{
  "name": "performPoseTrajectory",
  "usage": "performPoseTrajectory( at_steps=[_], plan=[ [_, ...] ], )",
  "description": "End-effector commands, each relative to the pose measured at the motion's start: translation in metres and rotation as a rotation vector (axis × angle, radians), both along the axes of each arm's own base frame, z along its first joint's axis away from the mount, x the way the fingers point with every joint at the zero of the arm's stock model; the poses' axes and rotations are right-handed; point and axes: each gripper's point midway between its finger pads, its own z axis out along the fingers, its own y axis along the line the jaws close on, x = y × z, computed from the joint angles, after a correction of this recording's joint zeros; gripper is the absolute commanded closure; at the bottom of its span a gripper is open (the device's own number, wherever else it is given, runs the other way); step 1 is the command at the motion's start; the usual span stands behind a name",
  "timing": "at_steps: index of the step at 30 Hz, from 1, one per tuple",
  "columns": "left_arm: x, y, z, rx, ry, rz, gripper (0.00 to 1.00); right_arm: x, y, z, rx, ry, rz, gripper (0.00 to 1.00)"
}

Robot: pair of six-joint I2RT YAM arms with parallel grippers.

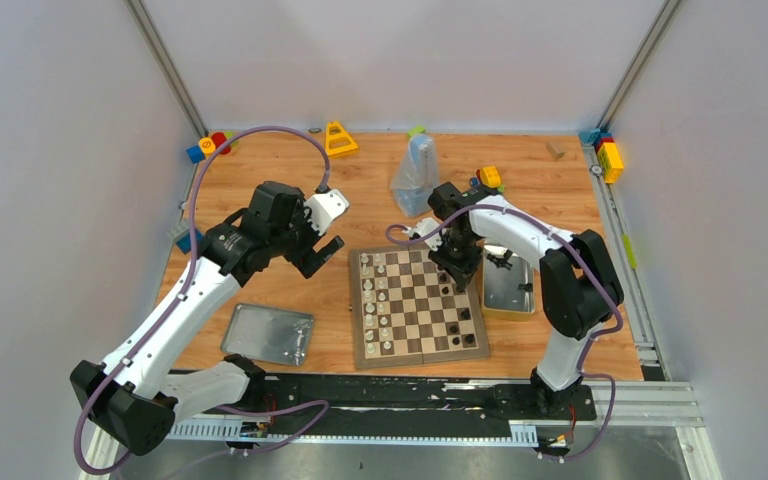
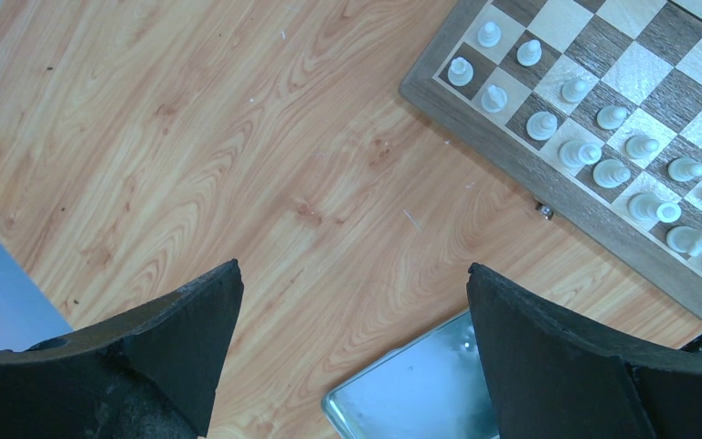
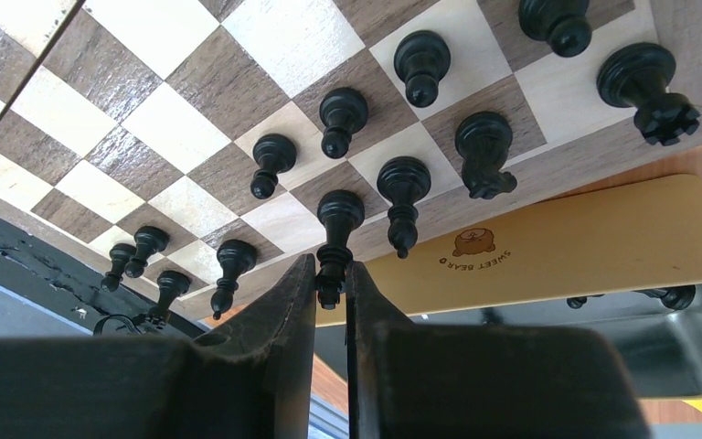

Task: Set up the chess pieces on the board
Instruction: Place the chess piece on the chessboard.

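Observation:
The board (image 1: 417, 305) lies mid-table, with cream-white chess pieces (image 1: 375, 300) along its left columns and black ones (image 1: 460, 315) along its right. My right gripper (image 1: 457, 275) reaches down over the right edge. In the right wrist view it (image 3: 331, 274) is shut on the top of a black piece (image 3: 336, 229) whose base seems to rest on an edge-row square of the board (image 3: 146, 110), among several standing black pieces. My left gripper (image 1: 318, 250) hovers open and empty over bare table left of the board. In its own view it (image 2: 352, 274) shows white pieces (image 2: 594, 146) at upper right.
A silver tin with a yellow side (image 1: 508, 290) (image 3: 603, 242) sits against the board's right edge and holds a few black pieces (image 3: 667, 297). Its lid (image 1: 268, 333) (image 2: 420, 393) lies front left. A clear plastic bag (image 1: 415, 175) and toy blocks (image 1: 210, 147) (image 1: 608, 155) stand at the back.

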Motion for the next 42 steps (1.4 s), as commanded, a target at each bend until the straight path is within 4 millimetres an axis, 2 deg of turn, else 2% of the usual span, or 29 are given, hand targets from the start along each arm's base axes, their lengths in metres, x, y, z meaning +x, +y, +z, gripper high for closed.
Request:
performPoseTrajectory(
  at_steps=[1,24,30,35,42],
  plan=[
    [0.0049,-0.0002,0.012,-0.018,-0.056,-0.006,0.0,0.0084,0.003,0.0047,-0.007,-0.023,0.01,1.0],
    [0.0043,-0.0003,0.0135,-0.021,-0.062,-0.011,0.0,0.004,0.0064,0.0047,0.007,0.008,0.017,0.96],
    [0.0044,-0.0003,0.0128,-0.02,-0.06,-0.011,0.0,0.0054,0.0083,0.0052,0.012,0.007,0.011,0.91],
    [0.0039,-0.0004,0.0128,-0.021,-0.06,-0.013,0.0,0.0058,0.0097,0.0048,0.017,0.011,0.003,0.8],
    [0.0037,0.0002,0.0134,-0.021,-0.064,-0.012,0.0,0.0065,0.009,0.0054,0.012,0.004,0.0,0.75]
  ],
)
